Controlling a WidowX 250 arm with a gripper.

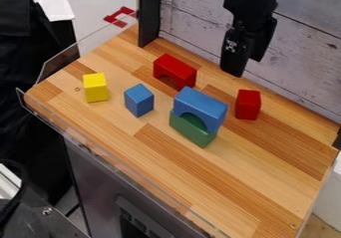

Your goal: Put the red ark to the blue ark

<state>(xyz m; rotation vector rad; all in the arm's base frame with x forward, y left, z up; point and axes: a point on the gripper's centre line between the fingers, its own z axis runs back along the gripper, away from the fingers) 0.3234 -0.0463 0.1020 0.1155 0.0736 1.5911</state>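
Note:
The black gripper (245,62) hangs at the upper right, above the back edge of the wooden work surface and touching no block. To its lower left, the red arch (174,69) stands on the wood with its opening facing the front. The blue arch (201,106) is a little nearer the front and to the right of the red arch, close to it. A green block (190,129) sits at the blue arch's lower front side; how the two meet is partly hidden.
A blue block (139,100) and a yellow block (96,87) stand to the left, a red block (248,104) to the right. Behind the wooden surface (266,182) rise a plank wall (303,58) and a black post (150,13). Low clear guards line the left and front edges.

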